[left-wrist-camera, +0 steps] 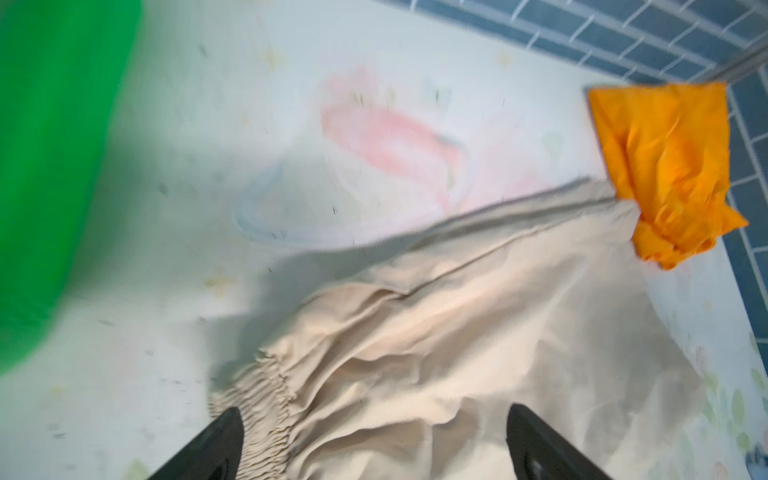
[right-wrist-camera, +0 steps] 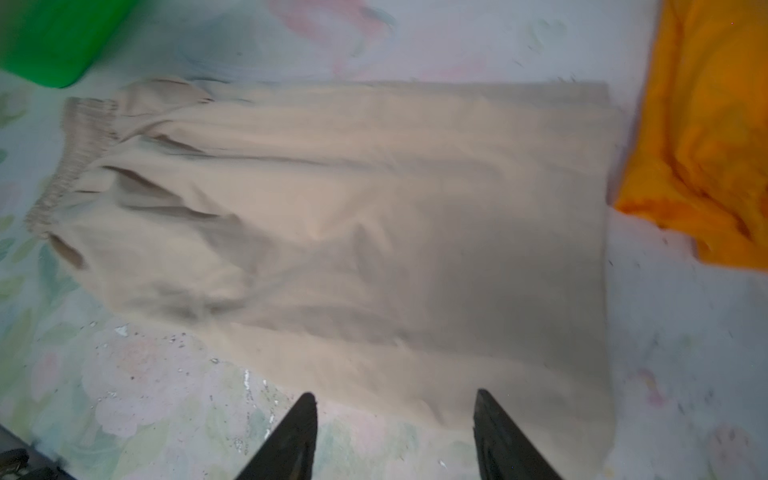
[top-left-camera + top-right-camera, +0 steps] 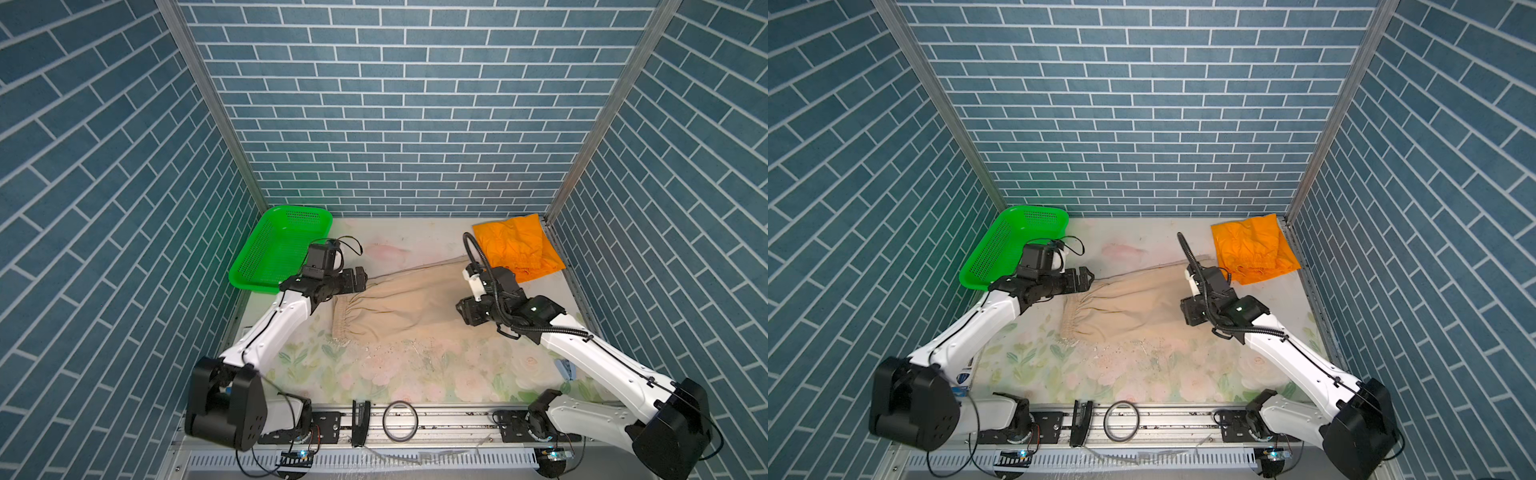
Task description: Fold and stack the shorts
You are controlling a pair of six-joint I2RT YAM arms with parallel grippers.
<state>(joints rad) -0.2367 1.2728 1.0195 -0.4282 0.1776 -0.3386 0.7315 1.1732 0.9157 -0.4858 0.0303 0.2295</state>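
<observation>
Counting in both top views, I get two pairs of shorts, one basket and two grippers. The beige shorts point(image 3: 407, 299) point(image 3: 1133, 307) lie flat on the table point(image 3: 374, 374) between the left gripper point(image 3: 360, 279) point(image 3: 1086, 279) and the right gripper point(image 3: 460, 311) point(image 3: 1185, 311), with the gathered waistband at the left gripper's end and the hem at the right one's. The left gripper hovers over the waistband's far corner, jaws spread, with nothing in them. The right gripper hangs just over the hem end, and from up here I cannot tell how its jaws stand. The orange shorts point(image 3: 515, 245) point(image 3: 1250, 249) lie bunched in a rough square beyond the right gripper, against the far corner. The basket point(image 3: 266, 249) point(image 3: 992, 257) sits just behind the left gripper, on its outer side.

On the left wrist camera I see the left gripper point(image 1: 374, 419) with its two fingers point(image 1: 220, 449) spread wide. The waistband runs under one of them and cloth lies below the gap, unpinched. The beige shorts point(image 1: 457, 324) stretch ahead. The orange shorts point(image 1: 665, 166) sit beyond the beige pair's far end. The basket point(image 1: 54, 166) is a green blur off to the side.

On the right wrist camera the right gripper point(image 2: 395, 399) has two fingers point(image 2: 291, 436) parted, gripping nothing, with the beige pair's near edge under the gap. The whole beige pair point(image 2: 374, 208) spreads ahead of the fingers. The orange shorts point(image 2: 706, 124) lie just beside the hem, and I cannot tell whether they touch it. A corner of the basket point(image 2: 54, 37) shows past the waistband.
</observation>
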